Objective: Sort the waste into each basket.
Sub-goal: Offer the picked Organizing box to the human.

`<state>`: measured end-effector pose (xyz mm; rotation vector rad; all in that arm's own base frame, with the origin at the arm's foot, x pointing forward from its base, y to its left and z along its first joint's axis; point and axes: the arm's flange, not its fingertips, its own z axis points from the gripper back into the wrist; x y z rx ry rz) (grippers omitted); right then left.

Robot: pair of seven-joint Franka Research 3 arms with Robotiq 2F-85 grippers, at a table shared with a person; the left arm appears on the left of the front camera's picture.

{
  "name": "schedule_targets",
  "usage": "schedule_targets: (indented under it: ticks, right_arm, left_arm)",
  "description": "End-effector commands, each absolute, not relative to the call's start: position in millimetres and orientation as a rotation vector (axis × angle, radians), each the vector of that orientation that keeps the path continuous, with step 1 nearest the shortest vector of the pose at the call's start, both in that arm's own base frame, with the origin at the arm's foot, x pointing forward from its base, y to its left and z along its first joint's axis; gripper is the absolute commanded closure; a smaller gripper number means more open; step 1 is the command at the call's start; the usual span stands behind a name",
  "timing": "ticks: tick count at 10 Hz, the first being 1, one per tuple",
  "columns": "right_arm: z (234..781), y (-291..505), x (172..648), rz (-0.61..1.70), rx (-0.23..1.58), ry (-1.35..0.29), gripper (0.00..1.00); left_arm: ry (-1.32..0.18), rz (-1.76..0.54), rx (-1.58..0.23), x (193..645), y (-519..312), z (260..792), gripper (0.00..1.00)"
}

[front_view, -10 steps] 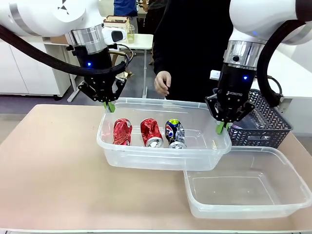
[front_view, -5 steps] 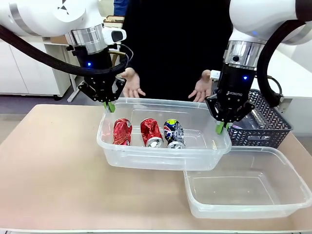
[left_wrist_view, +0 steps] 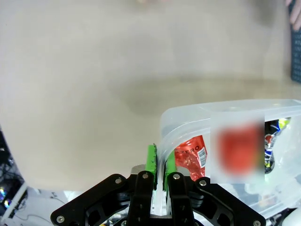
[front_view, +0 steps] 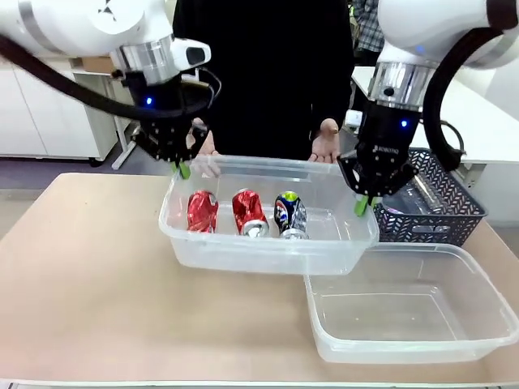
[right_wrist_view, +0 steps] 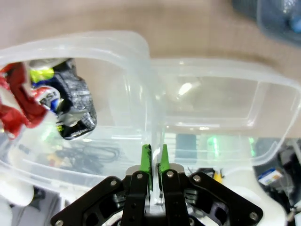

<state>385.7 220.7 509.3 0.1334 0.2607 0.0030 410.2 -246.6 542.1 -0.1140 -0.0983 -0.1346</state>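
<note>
A clear tub (front_view: 243, 253) holds two crushed red cans (front_view: 201, 212) (front_view: 250, 215) and one blue-green can (front_view: 290, 215) lying in a row. My left gripper (front_view: 182, 168) is shut on its left rim and my right gripper (front_view: 361, 207) is shut on its right rim. The tub hangs slightly above the table. In the left wrist view the green pads (left_wrist_view: 151, 160) pinch the rolled rim (left_wrist_view: 188, 113), with a red can (left_wrist_view: 190, 157) behind. In the right wrist view the gripper (right_wrist_view: 155, 160) clamps the wall beside the blue-green can (right_wrist_view: 70, 108). A second, empty clear tub (front_view: 478, 340) rests at the front right.
A dark lattice basket (front_view: 434, 215) with clear plastic in it stands at the right, behind the empty tub. The person stands at the far edge with both hands (front_view: 328, 146) held out, palms up, just beyond the lifted tub. Bare tabletop (front_view: 81, 275) lies to the left.
Both grippers have carried the tub of cans a little upward and toward the person. The person has stepped in and brought both open hands up to the tub's far rim.
</note>
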Motion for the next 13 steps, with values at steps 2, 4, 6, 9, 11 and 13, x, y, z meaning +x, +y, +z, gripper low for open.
schedule_targets:
  ticks: [2,4,6,9,11,13]
  right_arm:
    - [526.7,280.8,460.1,0.106,0.077,0.274,0.92]
    - [518.0,287.5,484.6,0.132,0.115,0.291,0.92]
    - [510.3,281.0,498.4,0.095,0.154,0.271,0.92]
    - [494.6,269.3,507.1,0.056,0.224,0.28,0.92]
    - [496.9,241.8,507.3,0.037,0.105,0.307,0.92]
    - [496.9,241.8,507.3,0.037,0.105,0.307,0.92]
  left_arm:
    - [-0.161,-0.106,-0.159,484.1,-276.6,575.9,0.92]
    - [-0.128,-0.097,-0.212,510.4,-281.5,558.1,0.92]
    - [-0.099,-0.056,-0.235,520.3,-278.0,536.8,0.92]
    - [-0.086,-0.082,-0.139,534.4,-241.6,526.8,0.92]
    - [-0.086,-0.082,-0.139,534.4,-241.6,526.8,0.92]
    - [-0.086,-0.082,-0.139,534.4,-241.6,526.8,0.92]
